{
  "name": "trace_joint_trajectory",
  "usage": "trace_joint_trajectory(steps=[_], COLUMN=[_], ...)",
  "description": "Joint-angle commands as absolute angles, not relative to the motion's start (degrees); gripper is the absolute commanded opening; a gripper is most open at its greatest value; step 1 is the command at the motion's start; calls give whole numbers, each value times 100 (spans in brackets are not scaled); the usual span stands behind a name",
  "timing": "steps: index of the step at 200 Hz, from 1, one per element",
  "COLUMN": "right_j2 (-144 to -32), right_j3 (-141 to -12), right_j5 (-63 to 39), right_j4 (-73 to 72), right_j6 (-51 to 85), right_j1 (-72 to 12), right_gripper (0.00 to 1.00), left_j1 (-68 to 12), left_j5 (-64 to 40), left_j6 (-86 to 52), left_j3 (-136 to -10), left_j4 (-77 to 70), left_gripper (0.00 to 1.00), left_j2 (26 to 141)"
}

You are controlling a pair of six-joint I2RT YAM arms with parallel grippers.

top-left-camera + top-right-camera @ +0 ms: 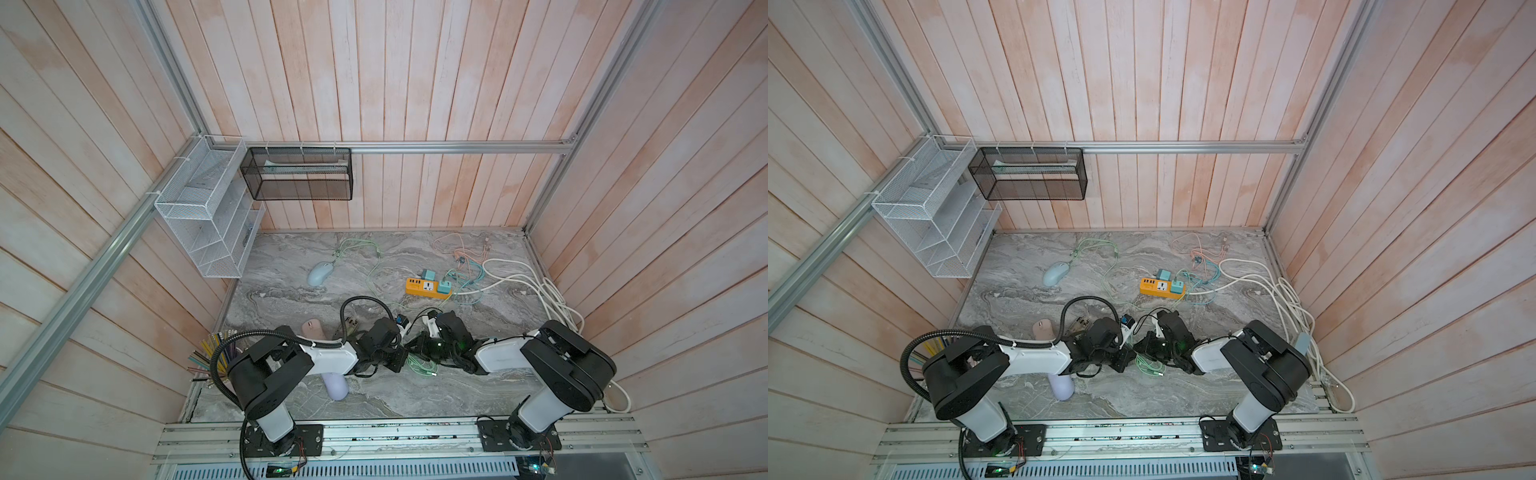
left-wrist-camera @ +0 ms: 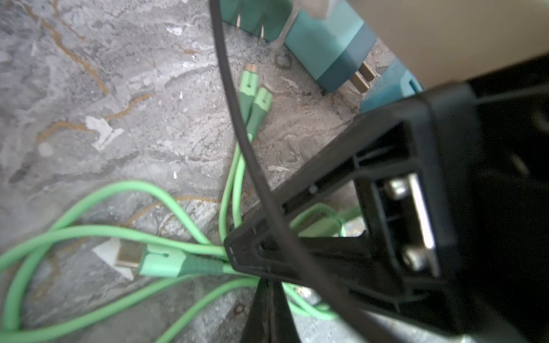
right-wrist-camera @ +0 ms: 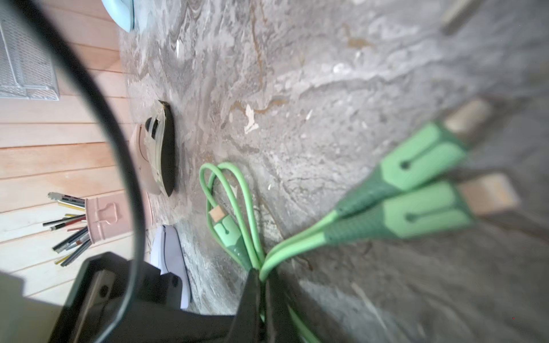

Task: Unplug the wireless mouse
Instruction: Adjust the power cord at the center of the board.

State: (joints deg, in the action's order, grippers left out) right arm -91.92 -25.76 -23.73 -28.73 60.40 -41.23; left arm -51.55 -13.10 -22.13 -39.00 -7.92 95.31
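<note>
The wireless mouse [image 1: 320, 273] [image 1: 1056, 274] is light blue and lies at the far left of the marble table, with a green cable [image 1: 370, 274] running from its nose. That cable runs to the orange power strip; a separate green cable lies in a bundle [image 1: 422, 368] between my two grippers. My right gripper [image 3: 263, 276] is shut on the bundled green cable [image 3: 282, 249] just behind two free connector heads [image 3: 421, 181]. My left gripper [image 2: 269, 285] is shut, nothing showing between its fingers; green cable [image 2: 89, 231] crosses past the fingertips. A loose green USB plug [image 2: 154, 259] lies on the table.
An orange power strip [image 1: 428, 287] with teal chargers sits mid-table. Loose teal adapters [image 2: 329, 44] lie near my right wrist. A pink mouse [image 1: 312, 328] and a lavender mouse [image 1: 337, 386] lie near the left arm. White cords [image 1: 540, 291] pile up at the right; a pencil cup [image 1: 216, 353] stands at the left.
</note>
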Motion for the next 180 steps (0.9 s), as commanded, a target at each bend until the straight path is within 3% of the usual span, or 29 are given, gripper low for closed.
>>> trace_joint_trajectory(steps=[1,18,41,94,162,180], right_j2=[-8898,-8679,-8527,-8404,-8799,-8692], right_j3=[-2827,-3151,-3398,-3639,-4651,-4876], right_j5=[-2139,-1723,-1456,-1271,668,888], right_j4=[-1500,-672,-1,678,2101,2370], right_j6=[5499,5011,4487,3307,2742,2684], right_j1=[-4210,-4236,-4253,-4639,-6065,-6319], right_gripper=[0,0,18,72,81,93], left_j1=[-4979,-4758,-4554,-4413,-4386,-4364], left_j5=[-1549,-1728,-1886,-1996,-1487,-1251], left_j6=[-2146,-2144,-2102,-2232,-2271,-2224], left_j3=[-3648,-3501,-3396,-3281,-3488,-3671], left_j4=[-932,-908,-809,-224,1724,2159], left_gripper=[0,0,0,0,2,5], left_j2=[9082,8817,8562,7346,4990,4584])
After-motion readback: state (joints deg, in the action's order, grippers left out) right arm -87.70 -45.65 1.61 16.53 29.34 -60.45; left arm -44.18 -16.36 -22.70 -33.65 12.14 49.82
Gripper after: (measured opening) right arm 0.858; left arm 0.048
